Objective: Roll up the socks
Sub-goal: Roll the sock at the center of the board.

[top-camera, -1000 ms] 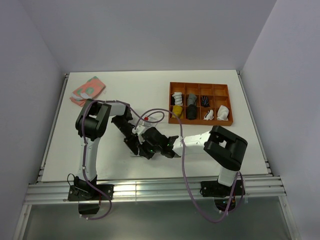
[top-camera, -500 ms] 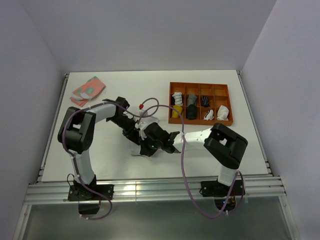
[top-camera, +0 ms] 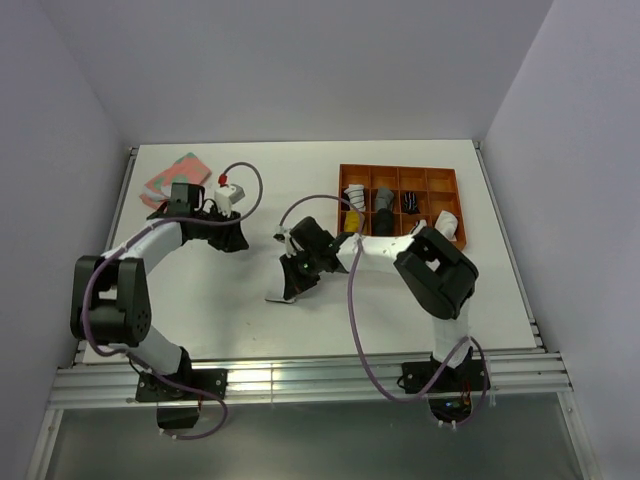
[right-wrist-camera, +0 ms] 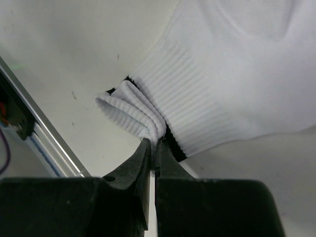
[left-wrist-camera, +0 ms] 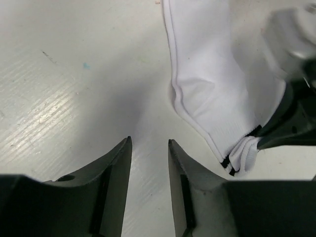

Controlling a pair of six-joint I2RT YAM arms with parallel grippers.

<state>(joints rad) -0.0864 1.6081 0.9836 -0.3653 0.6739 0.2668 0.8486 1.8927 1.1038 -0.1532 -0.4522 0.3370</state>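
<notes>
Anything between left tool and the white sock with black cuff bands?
Nothing: bare white table between the left tool and the black-cuffed white fabric sock, per left wrist view.

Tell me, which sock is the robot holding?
The white sock with black cuff bands, pinched by the right gripper; the pink sock lies ungripped, far left.

- We log a white table (top-camera: 220, 310), its surface faintly scuffed.
- At its far left corner we see a pink sock (top-camera: 176, 180) with teal patches.
- Near the middle we find a white sock (top-camera: 283, 292) with black cuff bands.
- At far right we note an orange tray (top-camera: 395, 242), well apart from both socks.
</notes>
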